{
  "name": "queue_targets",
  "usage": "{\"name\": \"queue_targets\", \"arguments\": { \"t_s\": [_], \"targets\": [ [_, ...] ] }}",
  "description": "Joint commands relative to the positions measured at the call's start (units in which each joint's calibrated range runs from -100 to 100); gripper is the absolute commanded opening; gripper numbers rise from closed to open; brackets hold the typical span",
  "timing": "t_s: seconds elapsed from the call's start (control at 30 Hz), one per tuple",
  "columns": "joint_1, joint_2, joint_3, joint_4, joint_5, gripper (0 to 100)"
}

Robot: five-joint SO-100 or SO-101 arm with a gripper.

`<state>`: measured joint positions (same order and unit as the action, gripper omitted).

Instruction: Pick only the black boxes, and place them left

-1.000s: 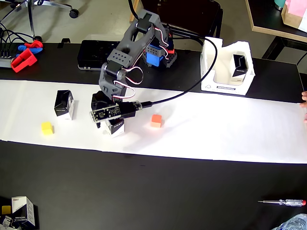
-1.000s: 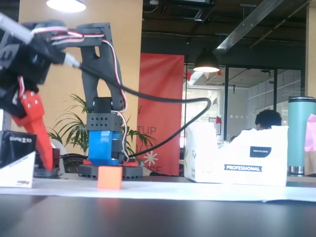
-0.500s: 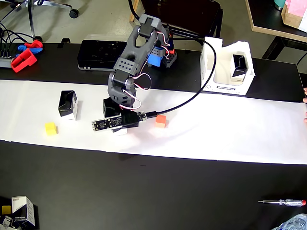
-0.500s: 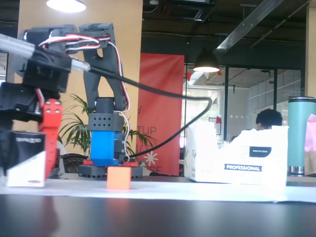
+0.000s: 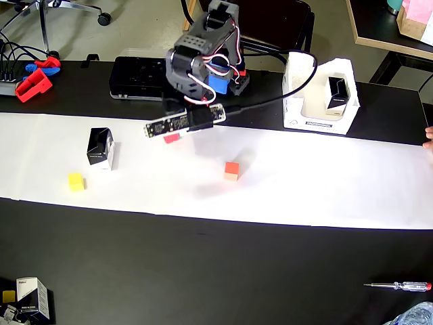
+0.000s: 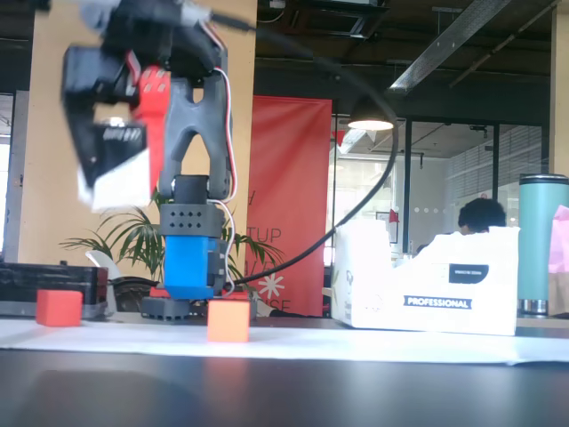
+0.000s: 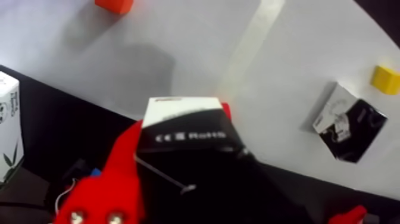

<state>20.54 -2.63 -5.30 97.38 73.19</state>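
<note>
Raised well clear of the white paper strip [image 5: 325, 183], the grey arm's red-fingered gripper [image 7: 178, 155] is clamped on a glossy black cardboard box with white sides [image 7: 186, 134]; the fixed view shows the same box [image 6: 114, 165] blurred, high beside the arm's upper links. A second black-and-white carton [image 5: 100, 147] stands on the paper, down and to the left of the jaws in the overhead view; the wrist view shows it [image 7: 348, 124] off to their right, with a small yellow cube [image 7: 386, 78] just beyond it. A small orange cube [image 5: 232, 170] sits on the paper below and to the right of the jaws in the overhead view. Well off to the right, a large white open-topped carton [image 5: 298, 122] holds a third black box [image 5: 336, 93].
</note>
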Motion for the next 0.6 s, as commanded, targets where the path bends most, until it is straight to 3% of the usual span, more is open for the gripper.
{"name": "queue_targets", "arguments": {
  "t_s": [0.0,0.23,0.57],
  "targets": [
    [-5.25,-13.61,0.86,1.9,-3.92,10],
    [-20.06,-20.65,1.84,1.9,-16.98,10],
    [-49.86,-26.73,1.13,1.9,-37.56,10]
  ]
}}
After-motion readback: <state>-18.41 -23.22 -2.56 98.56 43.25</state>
